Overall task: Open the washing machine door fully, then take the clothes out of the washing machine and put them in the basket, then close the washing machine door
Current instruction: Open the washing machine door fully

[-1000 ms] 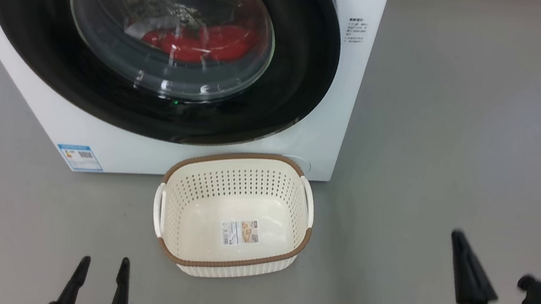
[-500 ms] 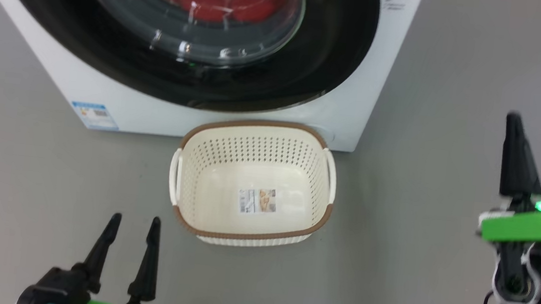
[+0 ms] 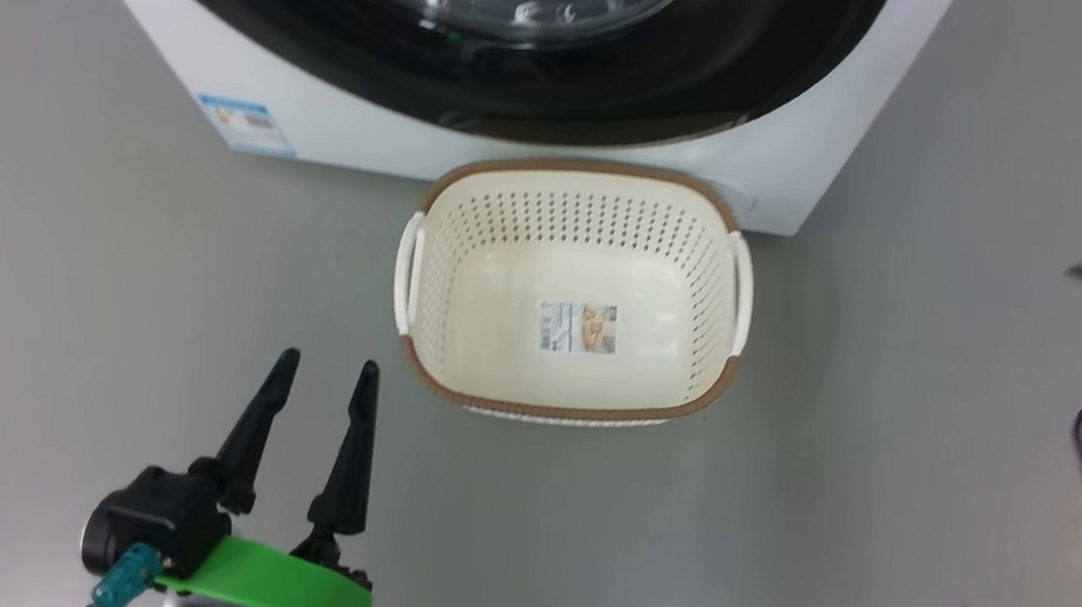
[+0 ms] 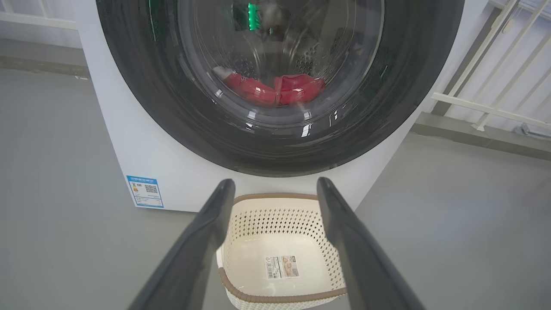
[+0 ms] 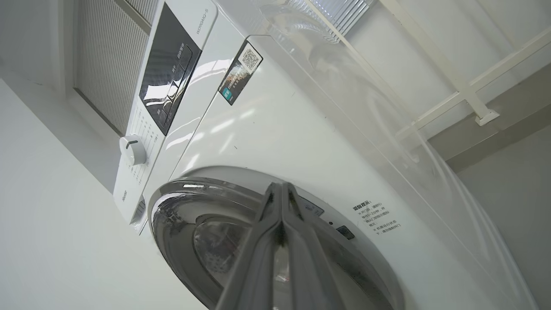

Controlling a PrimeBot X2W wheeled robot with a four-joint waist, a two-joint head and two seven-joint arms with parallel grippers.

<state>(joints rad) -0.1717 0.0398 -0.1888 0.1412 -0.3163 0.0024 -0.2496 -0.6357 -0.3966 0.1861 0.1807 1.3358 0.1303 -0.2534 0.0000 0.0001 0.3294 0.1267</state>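
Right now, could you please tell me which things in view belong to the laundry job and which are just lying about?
For the job:
- washing machine
- washing machine door
- red clothes, seen through the door glass
- basket, holding no clothes

Just there:
- blue label sticker
- control dial
- white railing
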